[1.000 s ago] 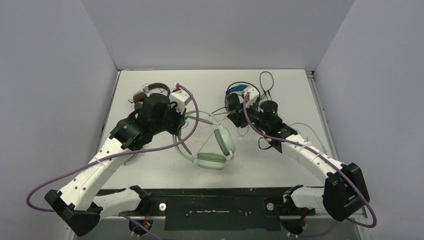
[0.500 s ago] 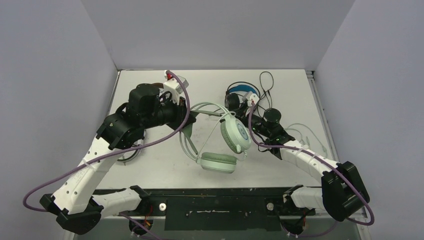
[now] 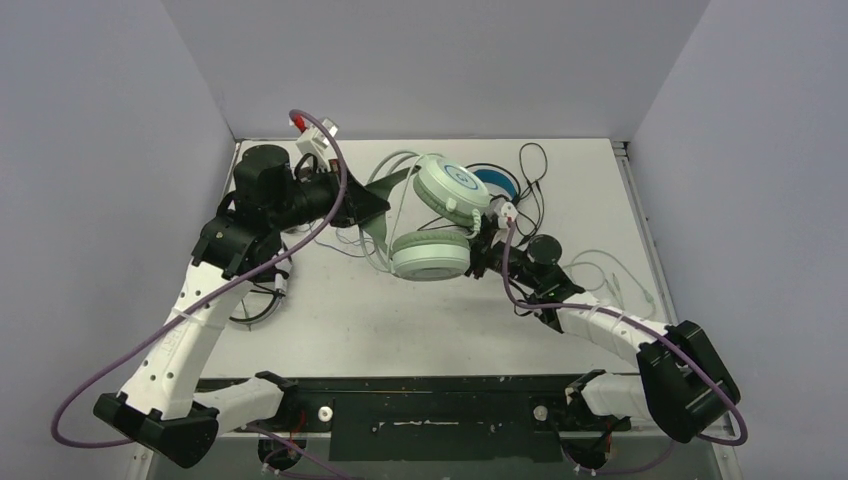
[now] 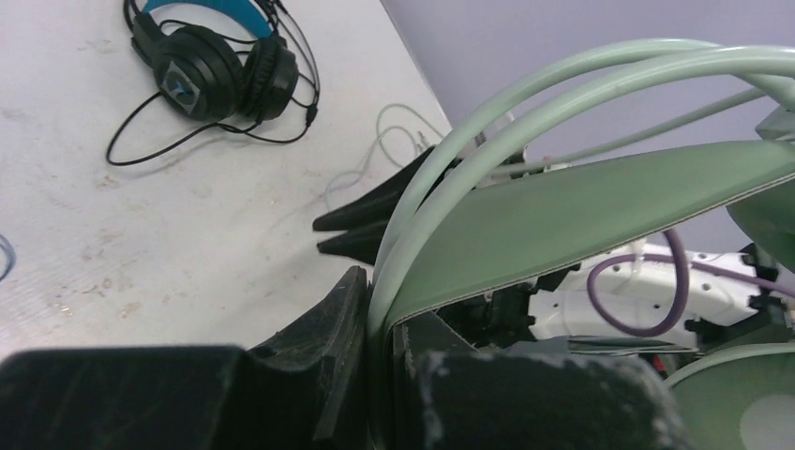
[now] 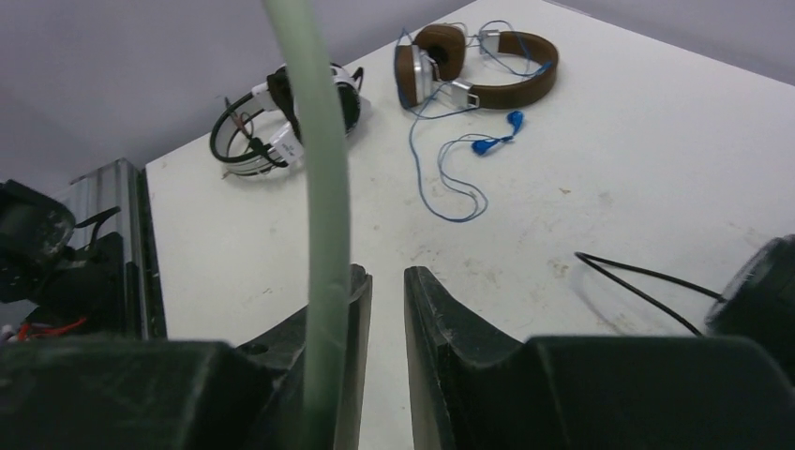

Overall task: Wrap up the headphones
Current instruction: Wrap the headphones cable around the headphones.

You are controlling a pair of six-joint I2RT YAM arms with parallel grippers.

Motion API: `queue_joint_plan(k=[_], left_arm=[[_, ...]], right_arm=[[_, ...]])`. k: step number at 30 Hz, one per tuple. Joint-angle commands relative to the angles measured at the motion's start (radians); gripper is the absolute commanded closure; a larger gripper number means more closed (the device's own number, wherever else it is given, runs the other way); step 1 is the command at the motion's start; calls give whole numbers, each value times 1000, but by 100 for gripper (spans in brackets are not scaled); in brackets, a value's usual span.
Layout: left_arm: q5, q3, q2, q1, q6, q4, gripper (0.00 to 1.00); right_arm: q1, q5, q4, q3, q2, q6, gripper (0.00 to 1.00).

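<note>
The mint green headphones (image 3: 432, 256) hang in the air over the table's middle. My left gripper (image 3: 378, 205) is shut on their headband (image 4: 487, 216), which fills the left wrist view. My right gripper (image 3: 480, 260) sits just right of the lower ear cup. Its jaws stand a little apart with nothing between them, and the mint cord (image 5: 325, 187) runs past the outside of one finger. The black headphones with a blue headband (image 3: 495, 182) (image 4: 216, 66) lie at the back. The white striped pair (image 5: 272, 117) and the brown pair (image 5: 487, 56) lie at the left.
A blue earbud cable (image 5: 473, 145) trails from the brown pair. Thin white cable (image 3: 612, 268) lies on the right side of the table. A black cord loop (image 3: 533, 165) sits at the back, and the black rail (image 3: 430, 385) runs along the near edge.
My left arm has lifted the mint headphones off the table and carried them up and back. The right gripper has swung in under them, its jaws widening and then narrowing.
</note>
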Motion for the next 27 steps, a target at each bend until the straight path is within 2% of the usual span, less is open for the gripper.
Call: queue_joint_plan(k=[1,6,8,14,21,24,27], left_arm=[[155,-66,-23,52,-219,271,100],[158,-68,4,98,-282,282,100],[114,-67,4,115,-309,279,100],[-152,-73,-34,130,-337,228,100],[-330,-67,-35,139,-328,157,100],[-463,-87,-42,139,-297,147,100],[-630,-117,-43,139,-291,145,100]], right_arm=[[92,10,149,-22,-4,19,79],[198,40,202,-29,57,26,81],[221,33,245,-36,78,47,81],[321,47,314,-44,92,74,82],[430,63,316,-18,60,84,85],[454,64,264,11,27,76,86],[471,54,141,72,-2,50,91]])
